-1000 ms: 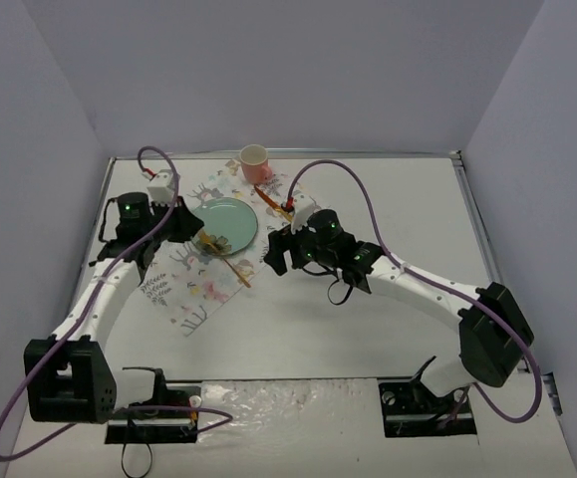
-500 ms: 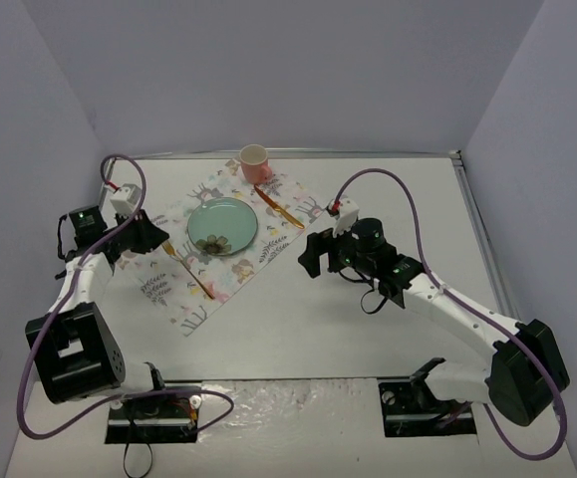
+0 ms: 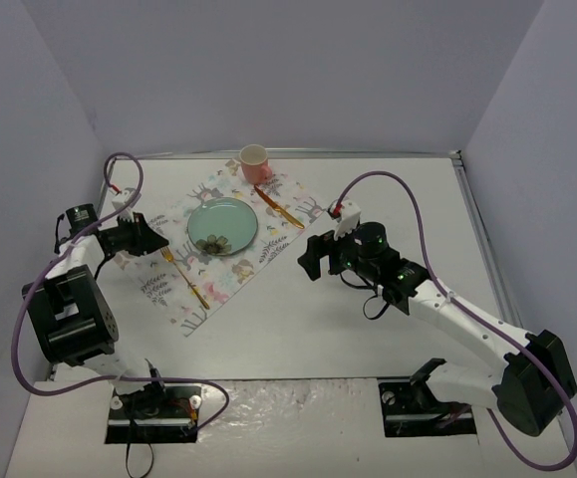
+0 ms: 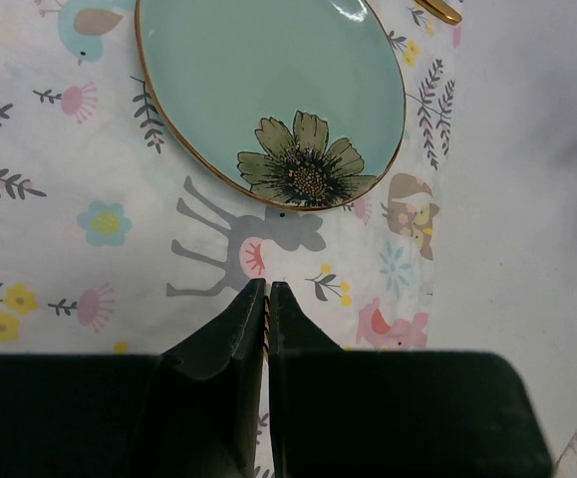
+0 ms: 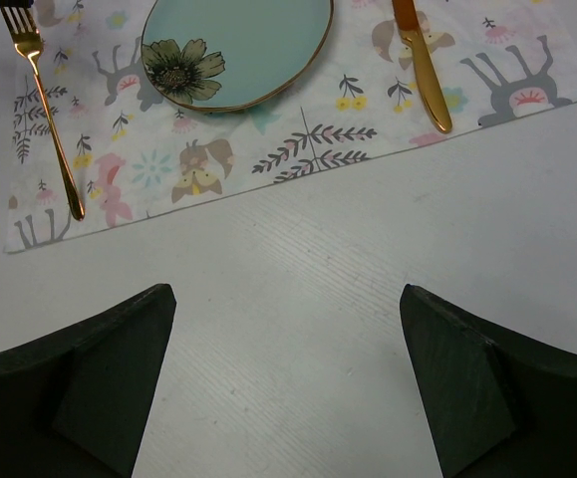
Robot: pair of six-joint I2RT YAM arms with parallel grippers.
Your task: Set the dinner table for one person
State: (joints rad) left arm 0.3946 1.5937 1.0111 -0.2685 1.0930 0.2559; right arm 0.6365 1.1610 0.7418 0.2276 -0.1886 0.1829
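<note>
White and matte, the dinner table [image 3: 368, 329] spread under both arms, with the patterned mat [image 3: 268, 244] lying askew on its far-left part. Everything for one diner but the fork looked to be laid, so I judged the step in hand to be setting the fork down beside the plate.

My left gripper [image 4: 267, 291] sat over the deer print just short of the plate rim, fingers pressed together. A thin coppery sliver showed in the slit, and it was the fork I was holding. My right gripper [image 5: 283, 299] hung over bare tabletop near the mat's edge, spread wide and holding nothing.

To do this well I would have lowered the left arm straight down before letting go, since closed fingers dragged low could rumple the cloth and shift everything on it.

The teal plate [image 3: 222, 226] in the middle of the mat held nothing but its painted flower. The pink cup [image 3: 254, 162] stood at the far corner, too small for me to see inside. The gold knife [image 5: 423, 70] lay on one side of the plate and the gold fork [image 5: 49, 110] was held on the other, each apart from the rim.
</note>
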